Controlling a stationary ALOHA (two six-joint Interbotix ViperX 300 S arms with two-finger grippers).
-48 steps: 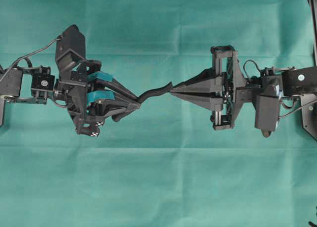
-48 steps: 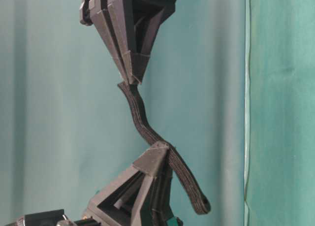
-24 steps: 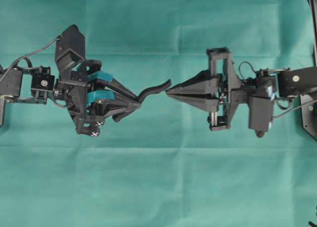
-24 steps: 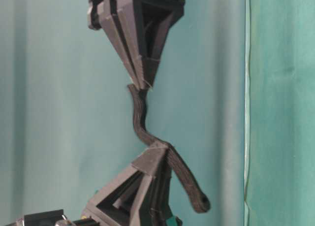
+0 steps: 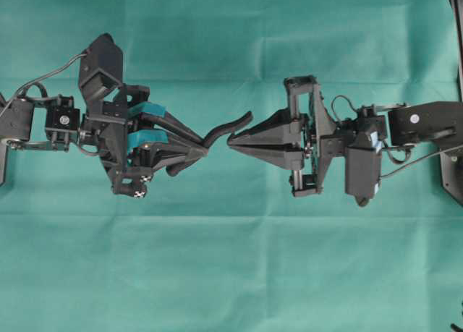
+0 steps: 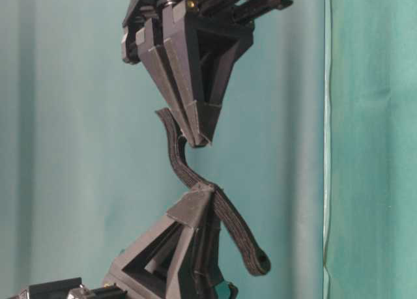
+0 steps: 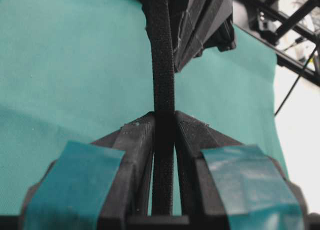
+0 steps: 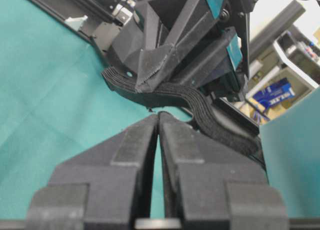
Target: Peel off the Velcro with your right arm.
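Hard to make out where the two layers of the Velcro part: black strip against black fingers in every view. Pinched near its middle by the left gripper, teal tape on both fingers, jaws clamped flat on the strip in the left wrist view. One free end curving up and toward the right arm, the rounded end dangling on the other side of the teal-taped fingers. Right gripper pressed closed, plain black tips meeting with only a hairline seam in its own wrist view, nothing visibly between them; tip just beside the strip's free end, contact impossible to confirm from overhead, overlapping it in the table-level view. Both arms cut off at the frame edges overhead.

Beneath, a teal cloth with faint fold creases, spread flat. Beyond it in the right wrist view, dark frame rails and blurred clutter, including a blue box.
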